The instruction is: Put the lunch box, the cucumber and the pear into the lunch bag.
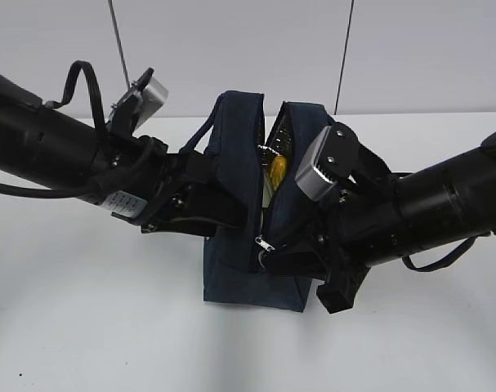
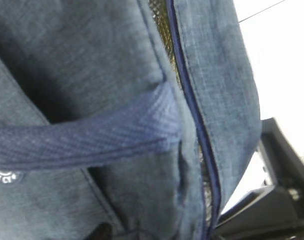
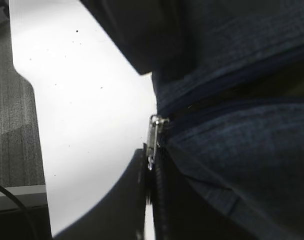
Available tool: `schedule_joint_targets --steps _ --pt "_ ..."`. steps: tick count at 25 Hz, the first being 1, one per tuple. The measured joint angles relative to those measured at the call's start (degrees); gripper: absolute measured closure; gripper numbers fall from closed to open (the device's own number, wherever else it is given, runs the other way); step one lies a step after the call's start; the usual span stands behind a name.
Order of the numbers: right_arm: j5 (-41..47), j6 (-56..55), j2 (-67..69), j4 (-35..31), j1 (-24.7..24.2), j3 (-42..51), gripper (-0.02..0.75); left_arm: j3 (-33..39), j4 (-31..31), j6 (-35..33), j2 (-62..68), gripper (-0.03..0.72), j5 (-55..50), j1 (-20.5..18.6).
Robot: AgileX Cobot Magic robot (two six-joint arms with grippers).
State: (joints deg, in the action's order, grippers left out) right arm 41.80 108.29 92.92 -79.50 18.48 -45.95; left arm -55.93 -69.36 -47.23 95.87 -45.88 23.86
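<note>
The navy lunch bag (image 1: 239, 163) stands upright in the middle of the table with its top gaping. Yellow-orange skin of the pear (image 1: 277, 171) shows inside the opening. The lunch box and the cucumber are hidden. My left gripper (image 1: 223, 214) presses against the bag's left side below a loop handle (image 2: 91, 132); bag fabric (image 2: 91, 60) fills most of its view, and a black finger shows at the lower right. My right gripper (image 1: 272, 249) is at the middle of the bag's front. Its gripper (image 3: 150, 180) is shut on the lower end of the metal zip pull (image 3: 153, 137).
The white table (image 1: 84, 327) spreads around the bag. Its edge and grey floor (image 3: 11, 125) show at the left of the right wrist view. The right arm's black housing (image 2: 277, 200) sits at the bag's right side.
</note>
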Motion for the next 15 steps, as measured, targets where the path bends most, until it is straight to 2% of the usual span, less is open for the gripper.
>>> schedule_joint_targets --steps 3,15 --pt "-0.11 -0.91 -1.32 0.22 0.00 0.00 0.732 0.00 0.40 -0.12 0.00 0.309 -0.01 0.00" --pt "1.03 -3.85 -5.78 1.64 0.00 0.33 0.732 -0.14 0.13 -0.22 0.00 0.306 -0.83 0.00"
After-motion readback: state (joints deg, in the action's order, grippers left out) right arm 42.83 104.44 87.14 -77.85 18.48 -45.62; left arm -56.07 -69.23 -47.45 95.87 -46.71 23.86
